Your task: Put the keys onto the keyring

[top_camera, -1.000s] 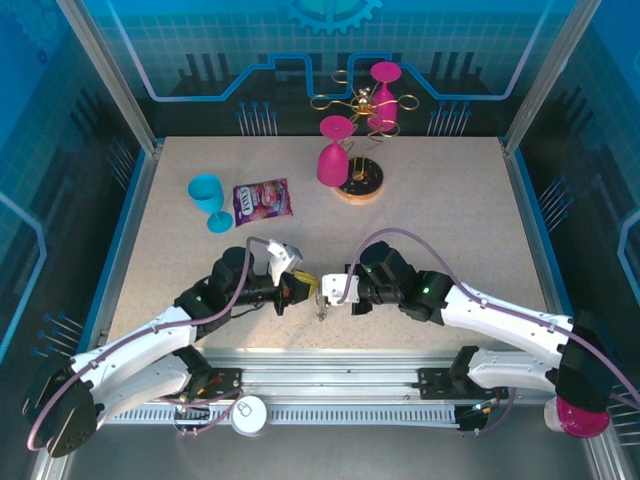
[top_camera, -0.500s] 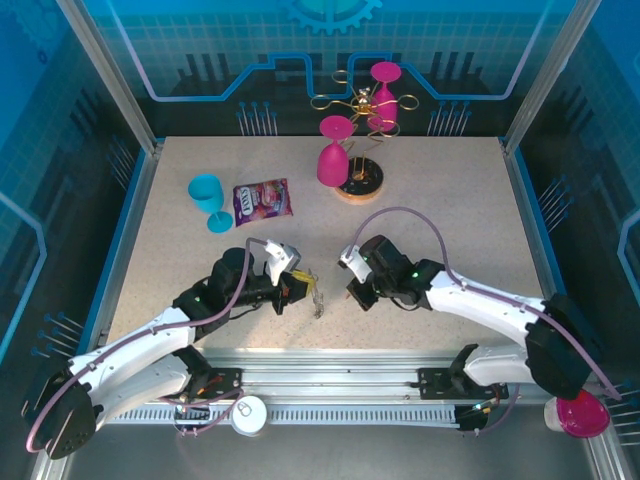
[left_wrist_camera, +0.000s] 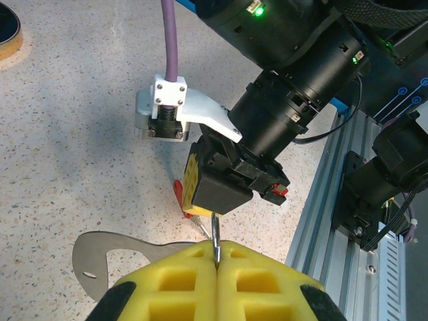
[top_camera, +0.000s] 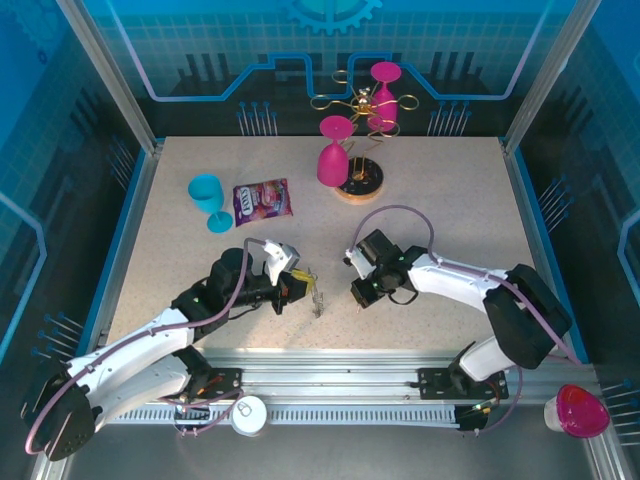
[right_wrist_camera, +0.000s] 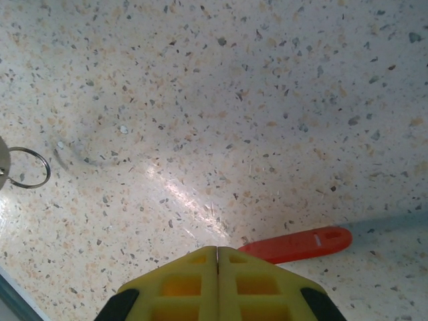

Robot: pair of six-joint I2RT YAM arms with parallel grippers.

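The left hand [left_wrist_camera: 216, 254] pinches the keyring [left_wrist_camera: 90, 249]. The right hand [right_wrist_camera: 217, 257] is closed tight and holds the key. The key [right_wrist_camera: 297, 244] is low over the tabletop [right_wrist_camera: 200, 100] between its tips, turned sideways.

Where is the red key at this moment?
Right wrist view: the red key is held low over the speckled table, between the fingertips of the shut right gripper.

On the tabletop [top_camera: 450, 200], cup [top_camera: 208, 200] and packet [top_camera: 262, 202] lie upper left, rack [top_camera: 358, 180] upper centre, keyring [top_camera: 317, 298] lower centre.
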